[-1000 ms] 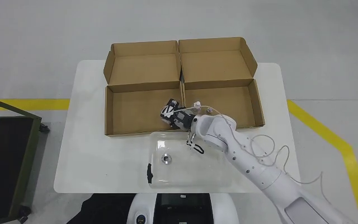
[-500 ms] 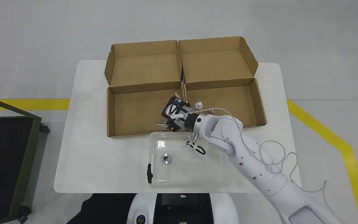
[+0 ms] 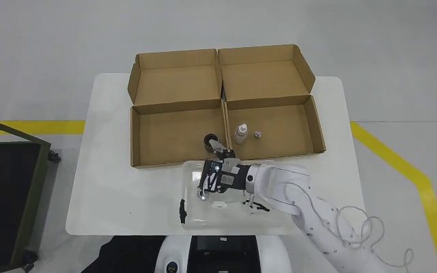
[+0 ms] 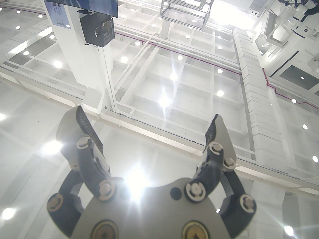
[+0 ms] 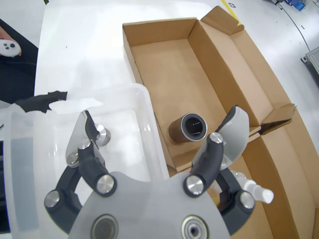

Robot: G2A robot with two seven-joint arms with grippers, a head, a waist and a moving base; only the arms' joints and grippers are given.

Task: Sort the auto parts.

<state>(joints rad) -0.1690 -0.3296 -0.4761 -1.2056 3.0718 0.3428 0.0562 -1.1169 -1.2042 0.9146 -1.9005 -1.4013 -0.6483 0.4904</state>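
Right gripper [image 5: 161,115], jaws apart, empty, hovering over bin [image 5: 139,88] near cylinder [image 5: 188,130] in left box [image 3: 171,136]; left gripper [image 4: 148,115] likewise spread.

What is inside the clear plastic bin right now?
One small round metal part lies on the bin floor, beside the open right hand. The arm hides the bin's other end from above.

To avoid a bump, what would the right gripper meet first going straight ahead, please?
The right gripper, open, would probably meet the clear bin's wall first, the cardboard box just beyond; depth is unclear.
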